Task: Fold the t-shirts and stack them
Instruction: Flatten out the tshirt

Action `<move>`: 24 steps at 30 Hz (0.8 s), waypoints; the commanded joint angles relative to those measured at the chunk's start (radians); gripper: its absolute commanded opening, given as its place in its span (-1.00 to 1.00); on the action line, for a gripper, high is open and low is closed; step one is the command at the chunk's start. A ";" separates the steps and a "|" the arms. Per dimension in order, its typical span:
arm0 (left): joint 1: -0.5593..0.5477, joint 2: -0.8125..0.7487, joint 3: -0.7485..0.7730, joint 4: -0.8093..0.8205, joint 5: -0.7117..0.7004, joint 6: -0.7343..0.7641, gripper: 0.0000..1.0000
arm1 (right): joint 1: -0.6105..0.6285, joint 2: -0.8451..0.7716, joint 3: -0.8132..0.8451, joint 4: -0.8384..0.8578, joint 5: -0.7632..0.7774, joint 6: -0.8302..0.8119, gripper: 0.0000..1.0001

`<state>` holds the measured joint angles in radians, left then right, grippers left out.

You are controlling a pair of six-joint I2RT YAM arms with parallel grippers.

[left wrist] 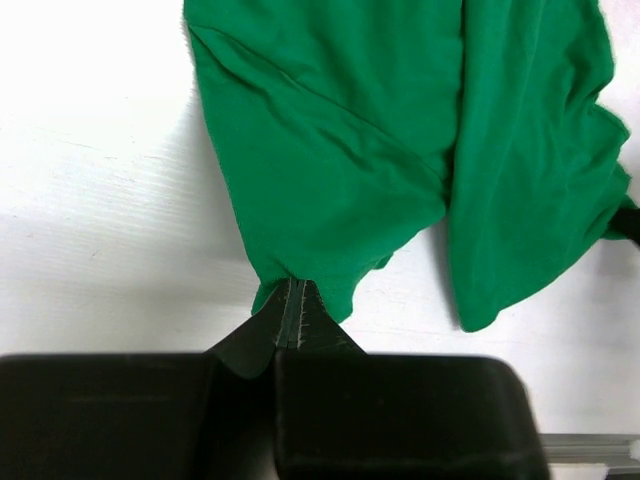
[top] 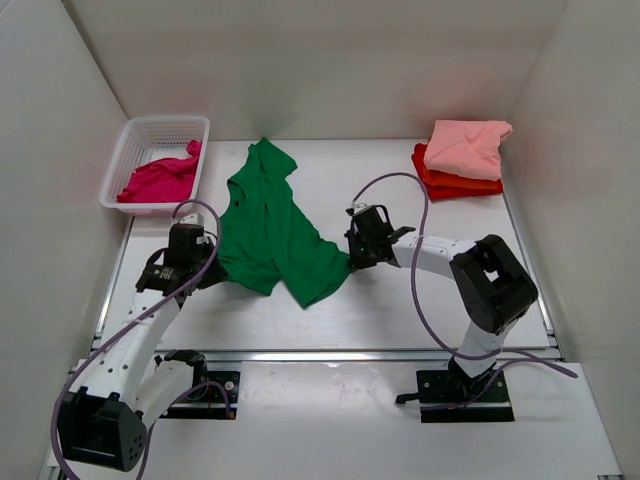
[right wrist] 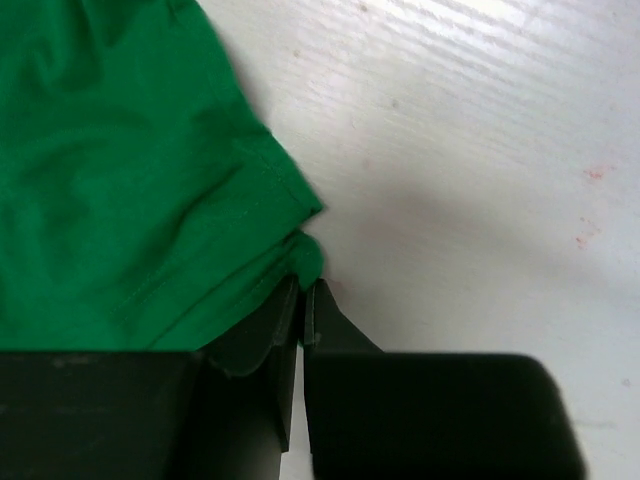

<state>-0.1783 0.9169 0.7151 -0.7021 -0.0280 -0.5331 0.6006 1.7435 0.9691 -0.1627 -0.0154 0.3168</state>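
A bright green t-shirt [top: 265,225] lies crumpled and partly spread in the middle of the table. My left gripper [top: 215,264] is shut on its left edge; in the left wrist view the cloth [left wrist: 340,150] bunches into the closed tips [left wrist: 293,287]. My right gripper [top: 350,256] is shut on the shirt's right corner, where a small fold of hem [right wrist: 306,256] sits pinched at the tips [right wrist: 303,287]. A magenta t-shirt [top: 160,180] lies in the basket. At the back right a salmon pink t-shirt [top: 465,145] lies folded on top of orange-red and red ones [top: 455,184].
A white lattice basket [top: 140,135] stands at the back left corner. White walls close in the table on the left, back and right. The arms' bases [top: 465,390] are bolted at the near edge.
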 commanded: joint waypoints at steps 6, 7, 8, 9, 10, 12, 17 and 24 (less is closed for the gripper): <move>0.209 0.175 0.418 -0.086 -0.013 0.231 -1.00 | -0.511 -0.427 -0.027 -0.153 -0.531 0.062 -1.00; 0.241 0.187 0.446 -0.102 -0.012 0.235 -1.00 | -0.544 -0.452 -0.032 -0.178 -0.529 0.058 -1.00; 0.247 0.210 0.513 -0.109 -0.032 0.236 -1.00 | -0.579 -0.458 0.014 -0.277 -0.447 0.016 -1.00; 0.228 0.217 0.559 -0.120 -0.044 0.236 -1.00 | -0.565 -0.457 0.057 -0.369 -0.320 -0.034 -1.00; 0.214 0.235 0.567 -0.131 -0.064 0.231 -1.00 | -0.552 -0.446 0.071 -0.401 -0.267 -0.050 -1.00; 0.208 0.247 0.581 -0.126 -0.033 0.216 -1.00 | -0.577 -0.446 0.054 -0.463 -0.212 -0.055 -1.00; 0.217 0.176 0.462 -0.096 -0.009 0.208 -1.00 | -0.613 -0.479 -0.085 -0.488 -0.187 -0.071 -1.00; -0.120 0.137 0.168 0.045 0.044 0.069 -1.00 | -0.607 -0.503 -0.185 -0.431 -0.146 -0.079 -1.00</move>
<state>-0.1314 1.0817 1.0225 -0.7254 -0.0254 -0.3645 -0.0071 1.2682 0.7776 -0.6235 -0.1898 0.2573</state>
